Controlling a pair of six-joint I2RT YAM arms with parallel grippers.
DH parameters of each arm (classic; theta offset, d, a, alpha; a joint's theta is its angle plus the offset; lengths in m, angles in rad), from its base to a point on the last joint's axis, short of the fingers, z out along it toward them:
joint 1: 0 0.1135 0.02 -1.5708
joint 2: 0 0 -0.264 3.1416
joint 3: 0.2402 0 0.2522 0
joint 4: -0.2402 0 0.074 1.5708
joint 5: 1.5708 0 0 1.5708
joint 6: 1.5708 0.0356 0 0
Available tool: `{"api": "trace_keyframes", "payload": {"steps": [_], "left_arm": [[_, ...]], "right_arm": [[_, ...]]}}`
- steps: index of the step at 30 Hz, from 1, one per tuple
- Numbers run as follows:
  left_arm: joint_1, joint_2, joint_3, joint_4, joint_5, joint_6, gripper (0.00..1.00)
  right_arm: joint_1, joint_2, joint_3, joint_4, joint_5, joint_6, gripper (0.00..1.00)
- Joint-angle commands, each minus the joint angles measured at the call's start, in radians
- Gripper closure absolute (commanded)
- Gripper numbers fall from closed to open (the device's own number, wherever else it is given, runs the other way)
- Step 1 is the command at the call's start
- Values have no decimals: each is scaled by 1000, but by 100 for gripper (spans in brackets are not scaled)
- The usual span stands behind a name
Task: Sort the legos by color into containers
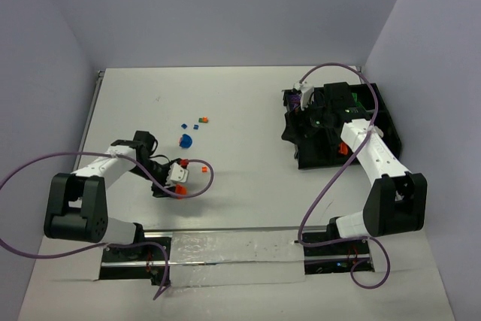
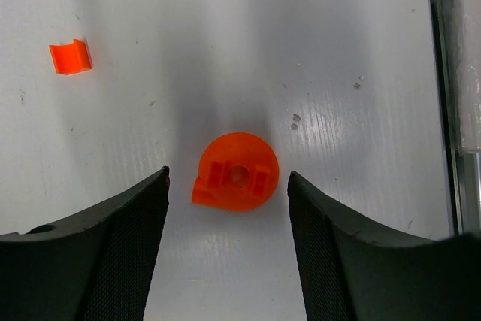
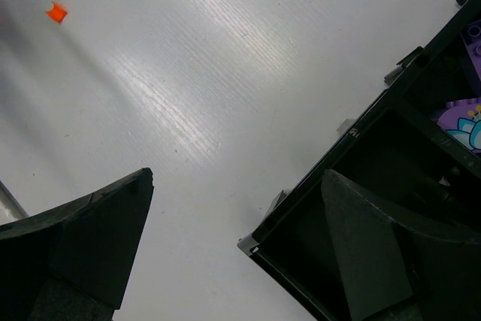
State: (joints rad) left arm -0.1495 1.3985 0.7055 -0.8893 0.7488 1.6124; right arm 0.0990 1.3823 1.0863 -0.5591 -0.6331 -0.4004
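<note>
Your left jaws straddle the round orange plastic lego [image 2: 237,171], released — poised to pinch it — while your right jaws gape empty at the black plastic tray [image 3: 376,114].

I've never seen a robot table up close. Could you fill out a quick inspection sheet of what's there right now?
Surface: white table, lightly scuffed.
Job's things: round orange lego lying on the table, untouched; small orange piece nearby; blue, green and orange loose legos mid-table; black tray at the right, purple pieces inside.
Clutter: nothing seen.
Grippers: left gripper open, straddling the round orange lego with gaps either side; right gripper open at the tray's corner.
Cables: purple cables looping off both arms.
Surroundings: pale walls, plain.
</note>
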Motion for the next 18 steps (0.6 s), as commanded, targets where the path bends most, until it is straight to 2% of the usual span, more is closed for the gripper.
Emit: {"api": "trace_keyframes", "payload": {"steps": [1, 18], "left_arm": [[-15, 16, 40, 11, 15, 37, 30], [-51, 36, 50, 18, -95, 17, 39]], "right_arm": [[-1, -23, -14, 18, -11, 3, 0], [-1, -5, -3, 8, -5, 0, 0]]}}
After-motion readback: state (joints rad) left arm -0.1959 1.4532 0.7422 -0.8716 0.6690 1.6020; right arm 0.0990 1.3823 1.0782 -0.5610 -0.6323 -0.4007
